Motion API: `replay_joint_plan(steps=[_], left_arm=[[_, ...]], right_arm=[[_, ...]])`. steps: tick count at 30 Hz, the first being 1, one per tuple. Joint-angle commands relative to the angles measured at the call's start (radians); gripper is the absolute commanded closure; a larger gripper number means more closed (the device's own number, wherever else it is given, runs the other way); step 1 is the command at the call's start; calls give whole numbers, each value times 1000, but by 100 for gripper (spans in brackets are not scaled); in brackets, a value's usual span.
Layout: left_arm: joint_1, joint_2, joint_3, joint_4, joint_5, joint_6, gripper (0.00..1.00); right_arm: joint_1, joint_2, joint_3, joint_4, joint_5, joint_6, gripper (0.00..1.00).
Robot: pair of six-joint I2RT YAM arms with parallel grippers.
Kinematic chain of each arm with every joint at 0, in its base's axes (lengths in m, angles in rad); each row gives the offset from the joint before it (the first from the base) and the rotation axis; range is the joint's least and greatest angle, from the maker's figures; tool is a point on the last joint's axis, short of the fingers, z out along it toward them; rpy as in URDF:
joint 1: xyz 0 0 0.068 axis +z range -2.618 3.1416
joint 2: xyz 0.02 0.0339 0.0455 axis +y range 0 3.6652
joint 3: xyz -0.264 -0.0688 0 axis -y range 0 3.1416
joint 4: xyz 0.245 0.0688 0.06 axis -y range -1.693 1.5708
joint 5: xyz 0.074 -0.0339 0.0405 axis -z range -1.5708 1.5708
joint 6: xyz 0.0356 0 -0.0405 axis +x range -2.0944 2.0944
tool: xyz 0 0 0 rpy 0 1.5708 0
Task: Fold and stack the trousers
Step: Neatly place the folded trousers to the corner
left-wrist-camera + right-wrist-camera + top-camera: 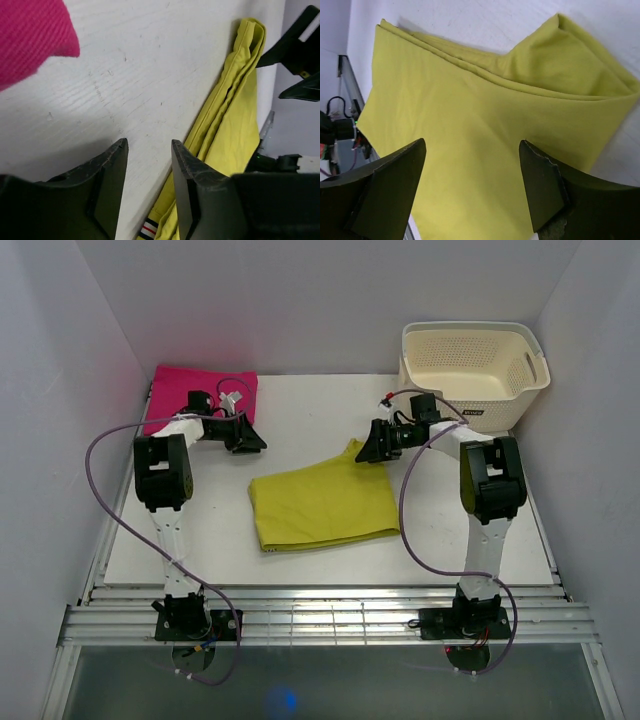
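Black fingers (395, 185) of the right pincer (472, 145) are filling the bottom of the right wrist view. They are standing wide apart with nothing between them, hanging just above the trousers (470, 100). These yellow-green trousers are lying folded into a flat packet in the middle of the white bench (200, 530), and one far corner is reaching up under the right pincer.

The left pincer (148, 144) is hovering over bare bench with its jaws apart and gripping nothing. It is sitting between the trousers and a folded pink cloth (185, 390), which is lying at the far left corner. A cream perforated basket (440, 390) is standing at the far right corner, behind the right arm and apart from the trousers.

Only the left wrist view is showing the layered folded edge of the trousers and a small striped label (148, 230) at its near end. Only the top view is showing the basket and the whole outline of the packet.
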Motion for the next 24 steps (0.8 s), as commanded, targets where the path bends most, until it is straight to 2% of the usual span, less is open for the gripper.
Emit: replay_joint_plan(steps=[1,4,6,9,10,12,14,16,19,21,24], left_arm=[[12,-135,53,-100,-103,135,49],[49,-323,-48,-28,-109,97,40],[104,-475,-183,30,-97,36,36],[184,-613,-309,29,-83,22,3],[197,-696,-326,11,-90,44,2],[228,-773,-331,-47,-191,109,2],[259,-885,-347,-57,-311,98,2],[282,-945,-386,-78,-360,74,2],[345,-1008,-441,-133,-333,14,2],[371,-1011,-485,-182,-234,-12,2],[391,-1035,-551,-181,-196,-66,2]], right_arm=[[18,-162,81,-65,136,-91,20],[123,-297,54,-100,225,-200,19],[247,-369,35,-135,318,-278,19],[433,-427,-6,-165,462,-377,19],[479,-435,-30,-165,496,-396,19],[600,-443,-51,-166,597,-448,18],[704,-424,-58,-171,657,-473,18],[761,-401,-51,-181,731,-503,17],[872,-352,-32,-183,800,-514,16],[907,-311,-14,-186,838,-514,16],[958,-259,-14,-177,886,-523,15]])
